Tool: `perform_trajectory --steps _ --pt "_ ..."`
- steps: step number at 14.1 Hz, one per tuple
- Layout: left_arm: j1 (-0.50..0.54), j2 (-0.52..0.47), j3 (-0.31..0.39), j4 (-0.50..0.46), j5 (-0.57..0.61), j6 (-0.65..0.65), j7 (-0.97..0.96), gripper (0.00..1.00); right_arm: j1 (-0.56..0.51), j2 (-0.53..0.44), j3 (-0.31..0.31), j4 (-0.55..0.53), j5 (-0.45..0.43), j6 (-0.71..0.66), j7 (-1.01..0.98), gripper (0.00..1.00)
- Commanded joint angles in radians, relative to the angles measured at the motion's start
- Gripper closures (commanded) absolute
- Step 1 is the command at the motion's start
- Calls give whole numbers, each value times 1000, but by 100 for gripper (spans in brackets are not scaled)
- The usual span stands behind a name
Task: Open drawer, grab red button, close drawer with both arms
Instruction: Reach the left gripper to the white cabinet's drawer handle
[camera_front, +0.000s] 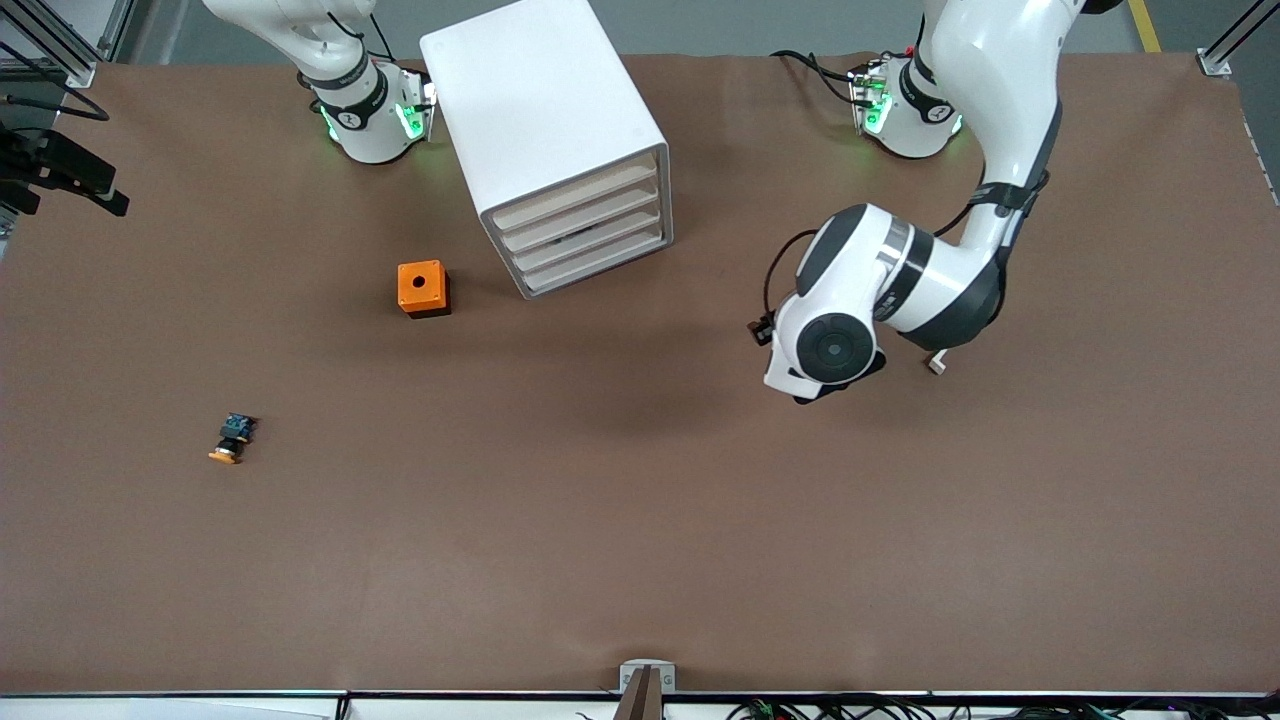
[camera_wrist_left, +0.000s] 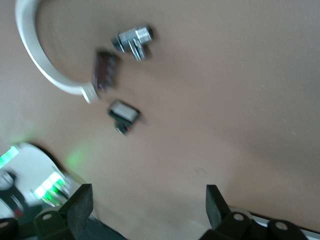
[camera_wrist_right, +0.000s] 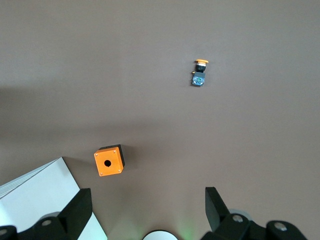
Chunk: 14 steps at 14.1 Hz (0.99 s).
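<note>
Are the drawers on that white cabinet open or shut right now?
Shut. In the front view all four fronts of the white drawer cabinet sit flush in its face; none is pulled out toward the table.

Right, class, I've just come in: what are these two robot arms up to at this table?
Nothing is being held yet. The drawer cabinet stands shut between the arm bases. The left gripper hangs open near a few small parts at its own end. The right gripper is open, high over the table, off to one side of the orange cube beside the cabinet. A yellow-capped button lies nearer the front camera than the cube. No red button shows.
</note>
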Motion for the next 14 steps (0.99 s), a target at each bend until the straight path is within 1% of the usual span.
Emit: perform_trajectory --steps 1,3,5,7,9,10,12,13,14 --pt "-15 50 4 68 -97 -31 -186 1 12 -29 -1 -22 -17 7 1 0" --pt "-50 82 7 100 -177 -33 -364 1 12 -29 -1 -22 -17 5 1 0" --pt "-56 115 6 131 -260 -33 -539 1 11 -27 -1 -22 -17 5 0 0" --pt "-55 147 6 142 -372 -33 -677 1 12 -24 0 -12 -17 2 -3 0" --pt "-56 179 6 140 -493 -33 -771 1 12 -23 0 -2 -17 2 -5 0" --pt "-58 190 3 143 -524 -33 -803 1 12 -21 0 4 -17 0 -6 0" --pt "-58 216 4 139 -640 -33 -830 1 9 -20 -1 6 -19 0 -6 0" --pt "-56 234 4 137 -680 -33 -857 1 9 -18 -1 9 -19 2 -5 0" --pt "-56 250 3 134 -723 -36 -910 1 9 -14 -1 21 -19 0 -3 0"
